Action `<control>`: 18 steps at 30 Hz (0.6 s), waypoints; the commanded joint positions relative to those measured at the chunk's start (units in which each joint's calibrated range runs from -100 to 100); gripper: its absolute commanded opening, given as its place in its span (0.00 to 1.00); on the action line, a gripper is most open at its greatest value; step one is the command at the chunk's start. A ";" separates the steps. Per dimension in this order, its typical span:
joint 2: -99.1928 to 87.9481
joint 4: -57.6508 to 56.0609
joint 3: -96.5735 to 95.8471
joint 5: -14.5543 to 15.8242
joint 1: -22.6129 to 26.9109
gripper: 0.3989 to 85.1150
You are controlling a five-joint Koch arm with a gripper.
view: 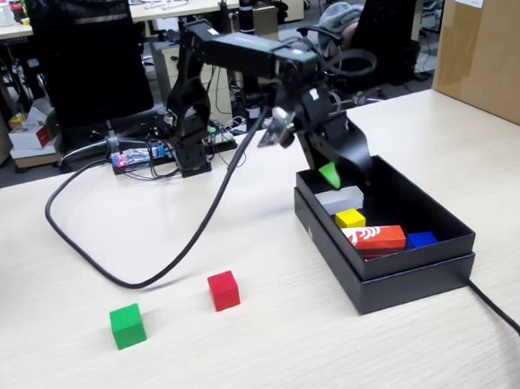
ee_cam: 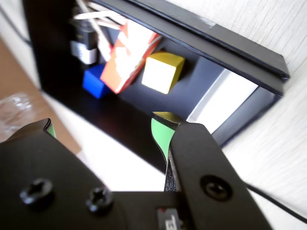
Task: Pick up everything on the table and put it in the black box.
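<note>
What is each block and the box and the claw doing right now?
claw: open, empty, over the box
black box: open, several things inside
yellow block: lying in box
blue block: lying in box
red cube: on table, outside box
green cube: on table, outside box

Tabletop (view: pixel 282 355): pale wood-grain laminate. On it: black box (view: pixel 411 277), open, right side; red cube (view: pixel 223 290) & green cube (view: pixel 127 326) front left, apart; black cable (view: pixel 140 276) looping across; arm base (view: pixel 192 159) w/ electronics at rear.
</note>
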 commanded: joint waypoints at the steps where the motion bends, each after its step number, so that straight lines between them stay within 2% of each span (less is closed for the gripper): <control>1: -14.77 2.78 3.48 -2.49 -1.66 0.49; 10: -19.02 2.78 1.39 -9.23 -10.31 0.49; 18: -11.33 4.07 -6.77 -10.79 -16.31 0.53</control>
